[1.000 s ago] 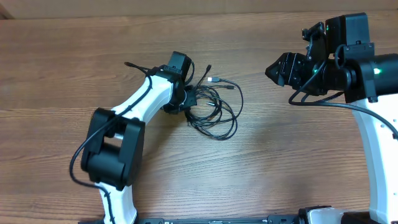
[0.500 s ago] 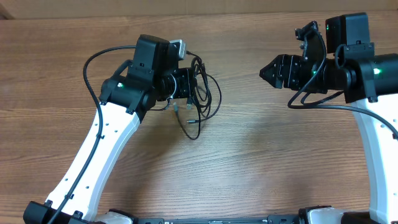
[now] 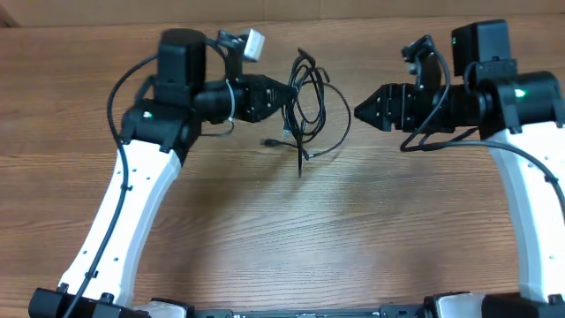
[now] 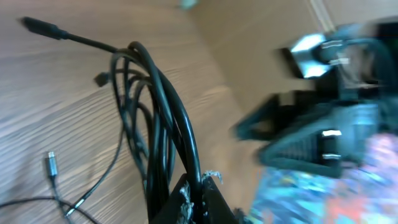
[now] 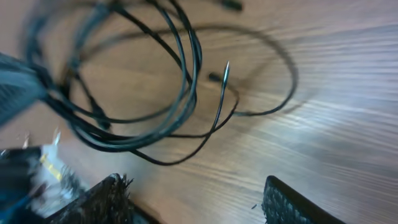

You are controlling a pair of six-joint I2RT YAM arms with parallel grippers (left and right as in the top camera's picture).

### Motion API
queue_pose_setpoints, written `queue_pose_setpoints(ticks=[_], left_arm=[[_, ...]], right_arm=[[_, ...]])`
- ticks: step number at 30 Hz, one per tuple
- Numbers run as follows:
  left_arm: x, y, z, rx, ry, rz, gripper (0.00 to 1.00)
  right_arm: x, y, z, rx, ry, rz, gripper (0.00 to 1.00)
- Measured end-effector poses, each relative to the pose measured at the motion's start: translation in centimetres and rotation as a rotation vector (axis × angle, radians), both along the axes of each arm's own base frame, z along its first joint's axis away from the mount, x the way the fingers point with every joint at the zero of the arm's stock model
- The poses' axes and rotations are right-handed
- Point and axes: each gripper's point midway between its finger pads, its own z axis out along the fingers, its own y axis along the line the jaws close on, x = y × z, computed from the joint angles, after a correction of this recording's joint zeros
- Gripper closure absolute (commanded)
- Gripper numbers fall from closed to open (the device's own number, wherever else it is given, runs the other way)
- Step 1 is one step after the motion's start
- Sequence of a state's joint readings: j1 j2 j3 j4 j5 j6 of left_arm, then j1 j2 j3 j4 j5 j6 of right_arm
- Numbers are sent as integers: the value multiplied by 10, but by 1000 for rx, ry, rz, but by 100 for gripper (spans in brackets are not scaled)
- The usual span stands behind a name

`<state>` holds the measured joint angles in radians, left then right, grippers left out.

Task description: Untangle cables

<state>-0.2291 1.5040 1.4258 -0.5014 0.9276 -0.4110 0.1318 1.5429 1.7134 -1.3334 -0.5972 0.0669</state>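
Note:
The cables [image 3: 309,106] are a bundle of thin black cords with small plugs, hanging in loose loops above the wooden table. My left gripper [image 3: 284,91] is shut on the cables at the bundle's left side and holds it up; in the left wrist view the strands [image 4: 163,118] run into the closed jaws [image 4: 200,186]. My right gripper [image 3: 360,110] is open and empty, a short way to the right of the bundle, pointing at it. The right wrist view shows the hanging loops [image 5: 149,93] ahead of the spread fingers [image 5: 196,199].
The wooden table [image 3: 353,230] lies under both arms. Thicker black wires [image 3: 119,88] run along the left arm and the right arm [image 3: 441,141]. A loose plug end [image 3: 266,142] hangs low at the bundle's left.
My left gripper has lifted the cables off the table and carried them up and to the right. My right gripper has moved left toward the bundle.

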Motion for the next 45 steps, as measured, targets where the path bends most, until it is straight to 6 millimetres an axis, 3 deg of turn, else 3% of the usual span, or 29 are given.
queue_pose_setpoints(ticks=[3, 9, 14, 18, 26, 31, 41, 45], left_arm=[[-6, 0, 11, -56, -16, -62, 96], [-19, -6, 25, -124, -22, -147, 96], [-21, -12, 55, -207, -111, -215, 96], [-27, -14, 83, -278, -178, -278, 96], [-47, -11, 132, -364, -292, -385, 96], [-48, 16, 150, -373, -340, -371, 96], [-20, 107, 154, -355, -190, -130, 96], [-17, 129, 153, -341, -172, -76, 96]], right_arm=[[1, 16, -5, 21, -2, 63, 31], [3, 52, 3, 50, -93, 169, 32], [7, 67, -2, 25, -82, 140, 36], [21, 71, -21, 8, -20, 77, 42], [50, 61, -78, -79, 170, -135, 42], [53, 59, -89, -92, 207, -167, 42], [55, 39, -103, -209, 211, -238, 38], [57, 26, -111, -274, 215, -277, 38]])
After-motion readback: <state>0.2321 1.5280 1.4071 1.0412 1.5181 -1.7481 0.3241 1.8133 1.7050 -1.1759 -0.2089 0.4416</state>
